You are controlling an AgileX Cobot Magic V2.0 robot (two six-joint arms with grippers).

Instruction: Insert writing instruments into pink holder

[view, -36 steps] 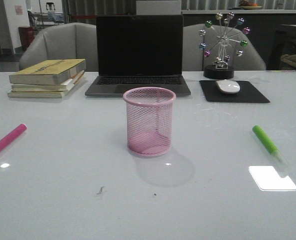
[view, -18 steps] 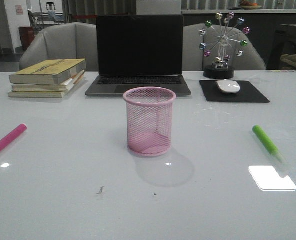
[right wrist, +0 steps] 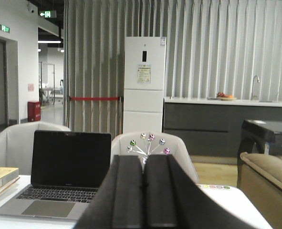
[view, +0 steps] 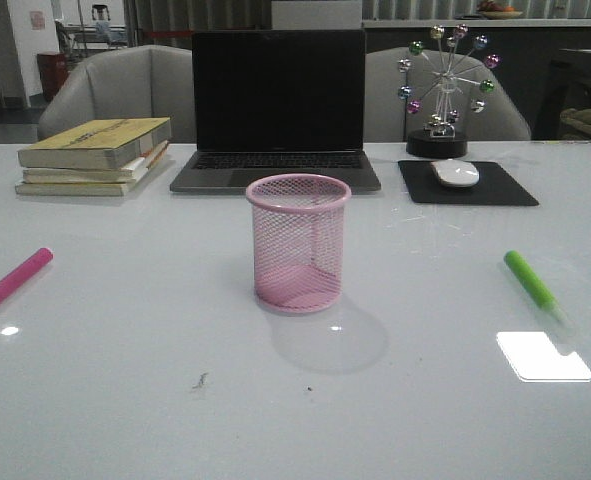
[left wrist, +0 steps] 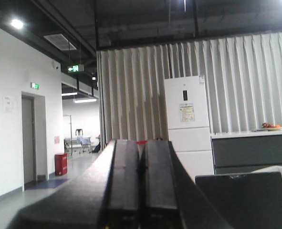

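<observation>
Front view: the pink highlighter [view: 15,277] lies flat at the table's [view: 125,400] left edge; the pink mesh holder [view: 298,242] stands upright at centre; the green highlighter [view: 532,281] lies at right. Wrist views: left gripper [left wrist: 141,164] and right gripper [right wrist: 143,183] have fingers pressed together, holding nothing.

The table [view: 125,400] is a glossy, smooth white surface that throws back glare. The pink holder [view: 298,243] is see-through wire mesh with a solid rim, and both pens, the pink one [view: 15,276] and the green one [view: 531,282], look like smooth plastic. The mouse pad [view: 495,190] is matt black, and the gripper fingers [right wrist: 129,191] are matt black too.
</observation>
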